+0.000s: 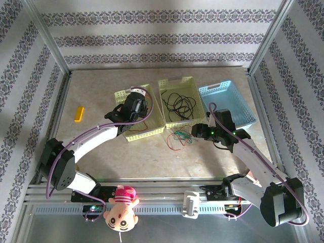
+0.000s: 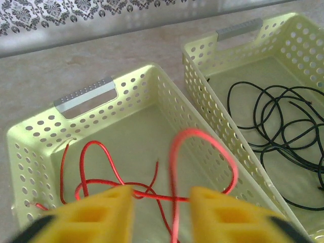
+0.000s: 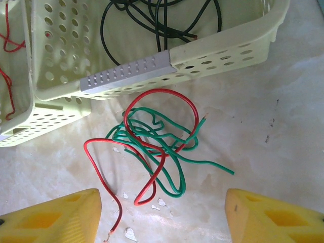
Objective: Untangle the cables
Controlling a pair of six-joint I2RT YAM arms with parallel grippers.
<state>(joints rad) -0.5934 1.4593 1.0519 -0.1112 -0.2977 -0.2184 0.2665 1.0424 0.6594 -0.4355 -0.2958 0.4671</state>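
Red and green cables on table, just ahead of right tool

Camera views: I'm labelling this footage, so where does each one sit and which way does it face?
Top external: above and behind the bases, looking down on the table, with the left arm and right arm in shot.
Left wrist: over the left basket, facing down and forward at its red cable; left gripper at the bottom.
Right wrist: above the table, facing down at the red and green tangle; right gripper at the bottom.
Shared: both wrist views catch the middle basket and its black cable.
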